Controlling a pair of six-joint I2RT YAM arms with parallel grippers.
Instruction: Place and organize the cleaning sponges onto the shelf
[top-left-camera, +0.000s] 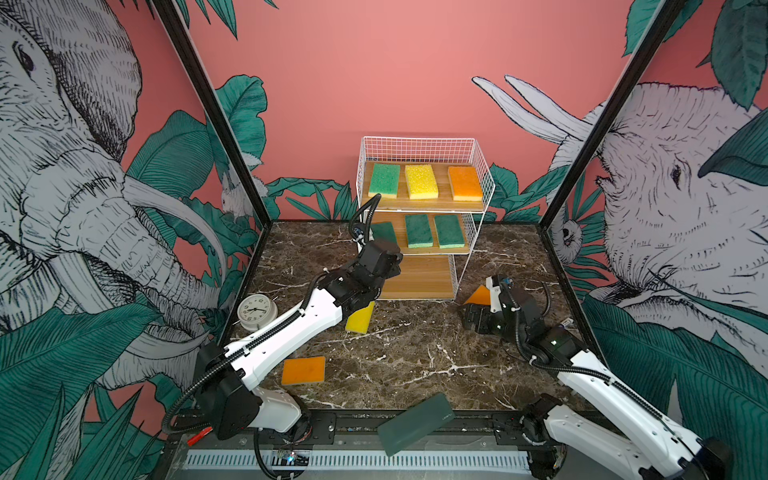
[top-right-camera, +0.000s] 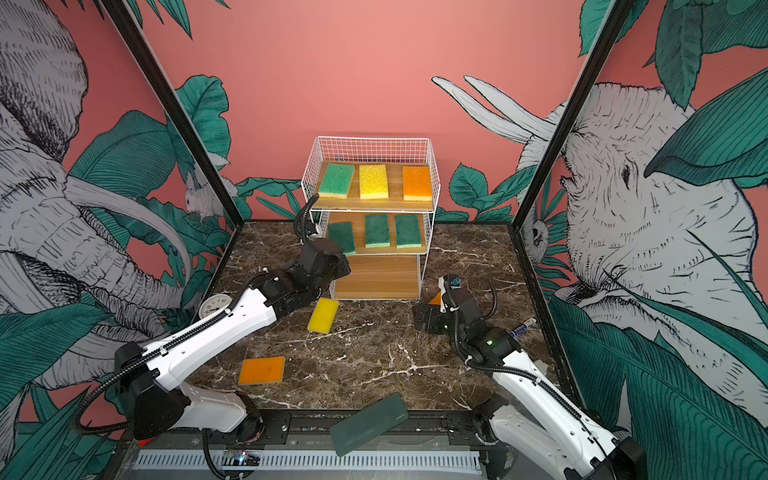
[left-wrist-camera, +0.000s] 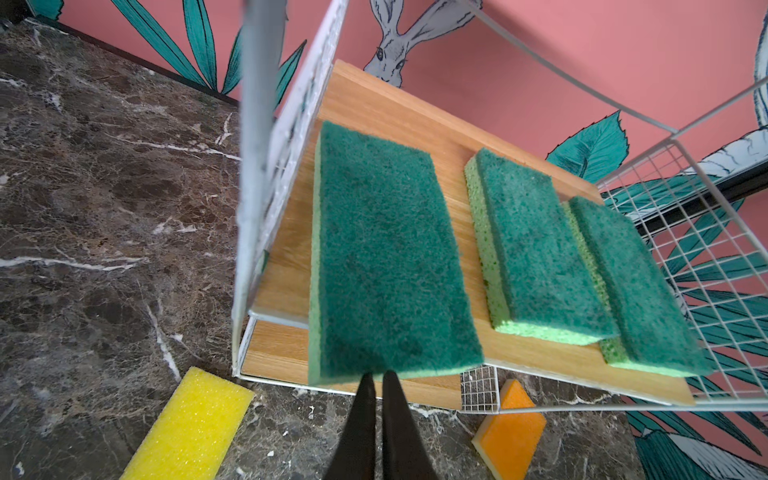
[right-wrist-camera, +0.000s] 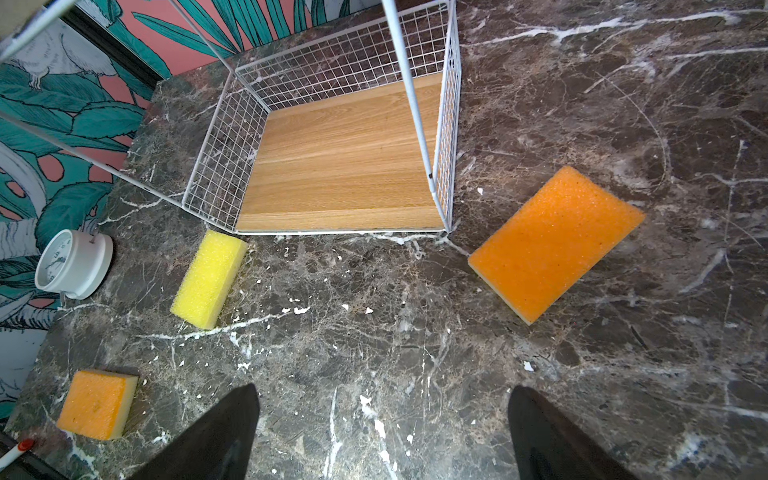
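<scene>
Marble surface (top-left-camera: 415, 345) is lying open between my two arms, with three cleaning sponges resting on it. My left claw (left-wrist-camera: 376, 376) is clenched, its black tips meeting the near edge of the leftmost dark green sponge (left-wrist-camera: 386, 249) and gripping nothing that I can see. That sponge is lying on the middle board (left-wrist-camera: 453, 137) of the shelf (top-left-camera: 473, 232), overhanging the board's front edge and crowding the white corner post (left-wrist-camera: 253, 166). The second dark green sponge (left-wrist-camera: 536, 249) and third dark green sponge (left-wrist-camera: 640, 291) are lying close together to its right, inside the front edge.

The top board (top-left-camera: 424, 203) is carrying a light green sponge (top-left-camera: 384, 179), a top yellow sponge (top-left-camera: 421, 181) and a top orange sponge (top-left-camera: 465, 183), with gaps between them. The bottom board (right-wrist-camera: 345, 166) is showing bare wood.

My right claw (right-wrist-camera: 382, 432) is hanging released, jaws wide, over bare marble and holding nothing. The tilted orange sponge (right-wrist-camera: 557, 245) is lying just off the shelf's right front corner. The loose yellow sponge (right-wrist-camera: 209, 279) is lying by the left front corner, one end nearly at the wire. The front orange sponge (right-wrist-camera: 97, 405) is sitting well apart, near the front left. A clock (right-wrist-camera: 75, 266) is standing by the left wall, and a dark green slab (top-left-camera: 415, 424) is straddling the surface's front edge.
</scene>
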